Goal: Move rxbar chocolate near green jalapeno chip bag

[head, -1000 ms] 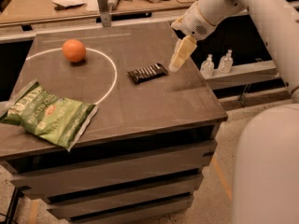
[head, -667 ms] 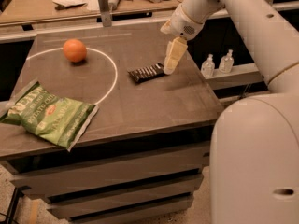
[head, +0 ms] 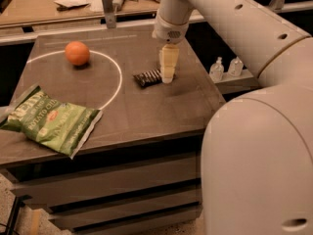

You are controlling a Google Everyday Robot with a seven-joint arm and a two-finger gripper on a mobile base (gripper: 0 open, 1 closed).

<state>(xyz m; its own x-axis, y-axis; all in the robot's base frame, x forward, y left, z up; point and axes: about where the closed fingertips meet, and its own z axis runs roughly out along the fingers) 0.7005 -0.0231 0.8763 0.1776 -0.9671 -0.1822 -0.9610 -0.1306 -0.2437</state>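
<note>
The gripper (head: 167,76) hung tip-down just beside the rxbar chocolate (head: 147,77) (whether clenched or released could not be told), which lay well apart from the green jalapeno chip bag (head: 51,119).

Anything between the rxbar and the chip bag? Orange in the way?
Nothing visible. The end effector is above the right end of the rxbar. Only table with a painted white arc lies between it and the chip bag; the orange sits farther back, off that line.
</note>
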